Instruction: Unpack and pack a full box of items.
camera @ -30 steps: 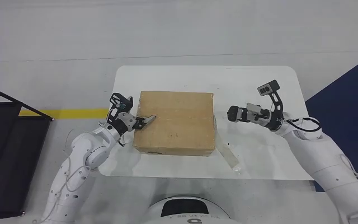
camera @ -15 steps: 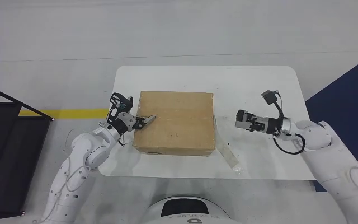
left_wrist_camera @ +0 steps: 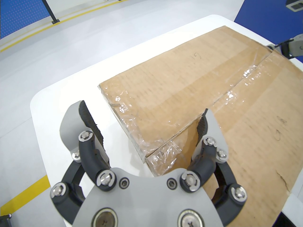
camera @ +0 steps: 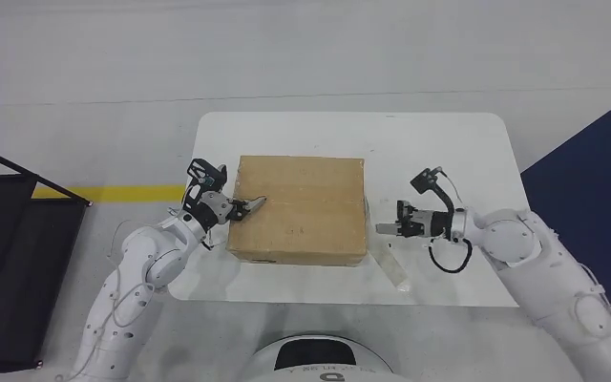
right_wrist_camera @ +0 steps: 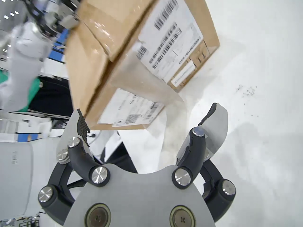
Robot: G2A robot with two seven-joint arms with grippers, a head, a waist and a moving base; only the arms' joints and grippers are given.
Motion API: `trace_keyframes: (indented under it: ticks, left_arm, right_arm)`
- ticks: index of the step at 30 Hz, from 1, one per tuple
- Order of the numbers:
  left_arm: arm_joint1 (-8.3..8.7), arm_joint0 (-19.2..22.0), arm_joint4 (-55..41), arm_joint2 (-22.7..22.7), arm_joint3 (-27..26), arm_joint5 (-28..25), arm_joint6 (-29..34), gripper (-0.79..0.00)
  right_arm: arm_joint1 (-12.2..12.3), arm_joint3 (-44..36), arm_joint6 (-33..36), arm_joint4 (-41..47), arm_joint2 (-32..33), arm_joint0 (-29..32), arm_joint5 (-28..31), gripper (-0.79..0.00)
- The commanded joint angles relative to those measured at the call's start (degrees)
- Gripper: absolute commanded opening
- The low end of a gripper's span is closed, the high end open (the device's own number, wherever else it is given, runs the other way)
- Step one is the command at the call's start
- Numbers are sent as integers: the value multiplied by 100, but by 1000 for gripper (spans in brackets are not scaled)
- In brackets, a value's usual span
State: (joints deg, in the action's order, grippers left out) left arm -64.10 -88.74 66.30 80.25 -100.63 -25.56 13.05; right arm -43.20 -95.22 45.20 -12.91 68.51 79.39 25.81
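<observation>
- The left end effector (camera: 250,203) is seen spread wide at the box's left end. In the left wrist view (left_wrist_camera: 144,106) one finger is held over the taped seam on the lid and the other out over bare table. Whether the cardboard is actually touched can't be told.
- The right end effector (camera: 382,229) is also spread wide, nothing gripped. It's kept low, just beside the box's right side and pointed straight at it. From its own camera (right_wrist_camera: 146,109) the box's lower corner is framed between the two fingers.
- A loose strip of clear tape (camera: 391,263) is found trailing off the right side of the box onto the table, towards the near edge. In the right wrist view the strip (right_wrist_camera: 170,105) is seen curling down in the gap between the fingers, not pinched.
- The cardboard box (camera: 298,210) is parked flat on the table, a bit left of centre, with the flaps shut. Crinkly clear tape is seen along the middle seam (left_wrist_camera: 189,83), and white printed labels (right_wrist_camera: 170,48) are stuck on the right side.
- The white table (camera: 430,143) is what everything's sat on.
- Farther out, a yellow line (camera: 105,193) is painted on the grey floor off the table's left side.
</observation>
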Motion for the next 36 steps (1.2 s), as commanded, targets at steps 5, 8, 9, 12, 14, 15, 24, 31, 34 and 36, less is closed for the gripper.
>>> trace_keyframes:
  ticks: [5,8,9,12,14,15,24,31,34,36]
  left_arm:
    - [0,0,0,0,0,0,0,0]
    - [0,0,0,0,0,0,0,0]
    - [0,0,0,0,0,0,0,0]
    - [0,0,0,0,0,0,0,0]
    - [0,0,0,0,0,0,0,0]
    - [0,0,0,0,0,0,0,0]
    - [0,0,0,0,0,0,0,0]
    - [0,0,0,0,0,0,0,0]
    - [0,0,0,0,0,0,0,0]
    - [0,0,0,0,0,0,0,0]
  right_arm:
    - [-46,-604,-249,-1053,-264,210,-569,0]
    - [-51,-727,-384,-1352,-239,272,-783,0]
    - [-53,-772,-437,-1464,-234,304,-885,0]
    - [-61,-837,-545,-1595,-189,370,-1104,0]
    - [-63,-872,-590,-1648,-144,412,-1192,0]
    - [-64,-904,-606,-1697,-129,432,-1222,0]
    - [-167,-1069,-1185,-2001,-245,450,-1745,0]
    - [-305,-947,-1504,-2259,-498,252,-2347,0]
    - [-367,-868,-1477,-2335,-637,131,-2527,0]
    - [-411,-817,-1435,-2341,-721,43,-2651,0]
